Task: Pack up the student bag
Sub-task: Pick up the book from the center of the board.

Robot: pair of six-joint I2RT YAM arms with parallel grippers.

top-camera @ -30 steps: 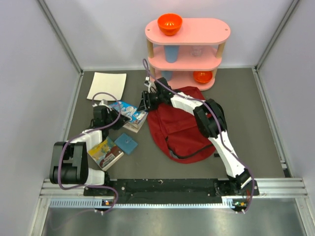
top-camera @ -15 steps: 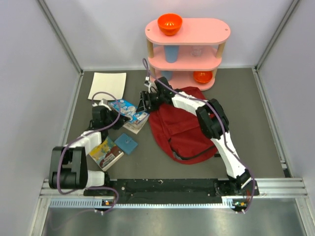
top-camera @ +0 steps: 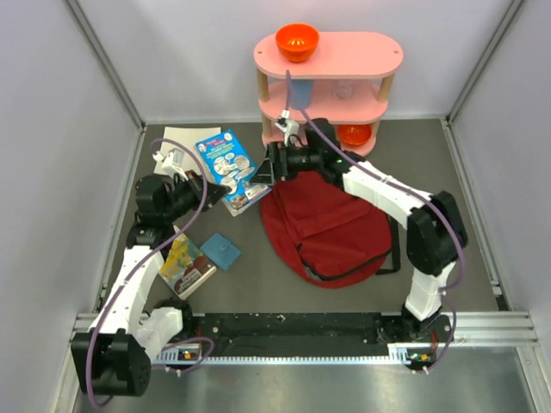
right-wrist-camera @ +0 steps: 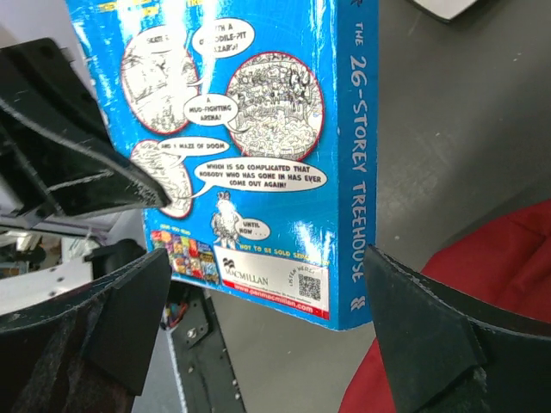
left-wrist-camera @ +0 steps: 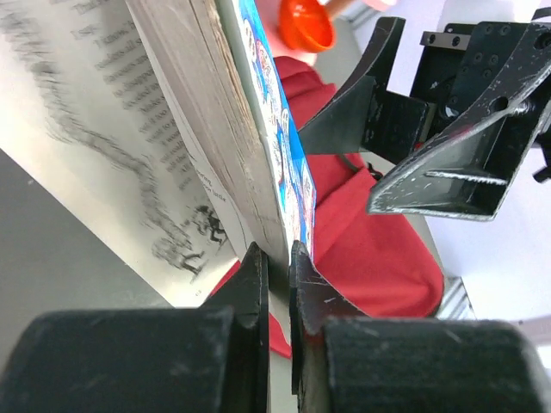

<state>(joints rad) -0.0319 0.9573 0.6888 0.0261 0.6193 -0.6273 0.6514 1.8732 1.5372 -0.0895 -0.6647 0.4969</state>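
1. Student bag [top-camera: 331, 225]: lies flat on tabletop [top-camera: 448, 198], right of centre, just in front of pink shelf [top-camera: 327, 82]. Far end sits just beside right pincer [right-wrist-camera: 267, 258].
2. Left pincer [left-wrist-camera: 277, 258]: clenched on lower edge of "26-Storey Treehouse" paperback [top-camera: 225, 162]. Book is off tabletop, tilted, left of bag.
3. Right pincer: released, jaws wide, one each side of book's lower end. Contact w/ book cannot be confirmed.
4. Bag handling (judgement): soft, limp fabric w/ no frame. It looks flat, so prob. light. Expect it to sag, fold and slide on tabletop when pulled. Not fragile.
5. Grip pt (judgement): pinch a fold of fabric at zipper rim, or take black strap [top-camera: 392, 258]. Avoid mid-panel, as cloth only bunches there.
6. Opening: cannot tell from these views if zipper is undone.
7. Caution: limp mouth prob. collapses unless one pincer holds rim up while the other feeds the stiff book in, spine first.
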